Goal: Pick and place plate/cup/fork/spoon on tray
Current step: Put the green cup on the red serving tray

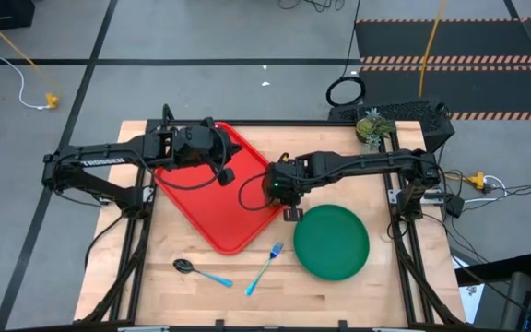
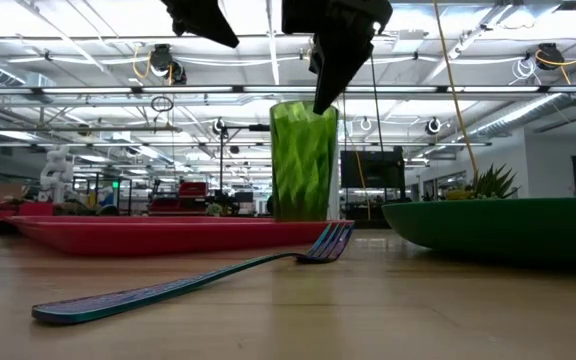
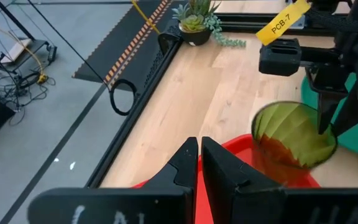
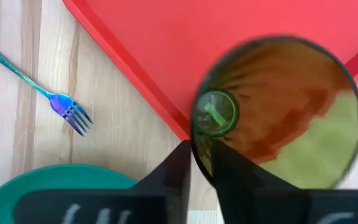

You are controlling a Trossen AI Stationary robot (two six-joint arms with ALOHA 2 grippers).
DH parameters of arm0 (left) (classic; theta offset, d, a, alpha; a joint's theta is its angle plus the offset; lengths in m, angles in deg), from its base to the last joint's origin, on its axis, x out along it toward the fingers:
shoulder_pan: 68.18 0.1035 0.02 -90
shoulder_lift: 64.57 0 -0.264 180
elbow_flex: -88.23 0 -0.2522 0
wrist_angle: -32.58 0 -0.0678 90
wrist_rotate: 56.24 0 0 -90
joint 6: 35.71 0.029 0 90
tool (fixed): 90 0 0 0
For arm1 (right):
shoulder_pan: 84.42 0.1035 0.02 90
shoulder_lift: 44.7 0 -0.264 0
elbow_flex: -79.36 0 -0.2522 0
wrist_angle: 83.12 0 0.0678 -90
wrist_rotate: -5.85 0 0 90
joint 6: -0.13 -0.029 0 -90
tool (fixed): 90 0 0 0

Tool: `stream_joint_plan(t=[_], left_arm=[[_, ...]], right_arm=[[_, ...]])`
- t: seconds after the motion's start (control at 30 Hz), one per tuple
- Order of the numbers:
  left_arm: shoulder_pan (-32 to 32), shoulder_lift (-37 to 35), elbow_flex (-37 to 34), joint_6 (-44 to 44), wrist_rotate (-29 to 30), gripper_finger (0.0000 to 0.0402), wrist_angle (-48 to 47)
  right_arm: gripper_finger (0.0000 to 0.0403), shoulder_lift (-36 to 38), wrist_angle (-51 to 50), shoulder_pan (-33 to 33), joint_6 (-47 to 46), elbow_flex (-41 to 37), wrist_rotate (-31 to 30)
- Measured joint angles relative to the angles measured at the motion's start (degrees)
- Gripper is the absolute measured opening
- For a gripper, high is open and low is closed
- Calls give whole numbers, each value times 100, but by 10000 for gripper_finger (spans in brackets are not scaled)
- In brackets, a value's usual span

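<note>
The olive-green cup (image 2: 303,160) is upright over the right corner of the red tray (image 1: 212,198). My right gripper (image 4: 201,149) is shut on its rim. The cup's base is hidden behind the tray's rim (image 2: 168,235) in the low view. My left gripper (image 3: 199,155) is shut and empty above the tray's far part. The dark-green plate (image 1: 332,242) lies flat on the table right of the tray. The fork (image 1: 265,266) and the spoon (image 1: 196,269) lie flat near the table's near edge. My right gripper pinches the cup's wall at the rim (image 4: 196,138), one finger inside the cup (image 4: 235,174) and one outside (image 4: 178,171). The fingers come from above, pointing down. The cup is upright over the tray's corner; whether its base rests on the tray I cannot tell.
A small potted plant (image 1: 371,127) and a black box (image 1: 418,115) stand at the table's far right corner. Bare wood lies between the tray, the plate and the cutlery.
</note>
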Motion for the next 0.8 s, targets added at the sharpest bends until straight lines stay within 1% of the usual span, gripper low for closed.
stream_joint_plan(t=[0.07, 0.13, 0.37, 0.6, 0.8], left_arm=[[-2, 0, 0, 21, 0, 26, 2], [-2, 0, 0, 35, 0, 26, 2], [-2, 0, 0, 44, 2, 26, 11], [-2, 0, 0, 48, 4, 26, 43], [-2, 0, 0, 52, 4, 26, 51]], right_arm=[[18, 0, 0, 0, 43, 0, 0], [6, 0, -3, 0, 131, 0, -5], [3, 0, 102, 0, 302, 0, -332], [2, 0, 214, 0, 456, 0, -343], [2, 0, 146, -7, 467, 0, -698]])
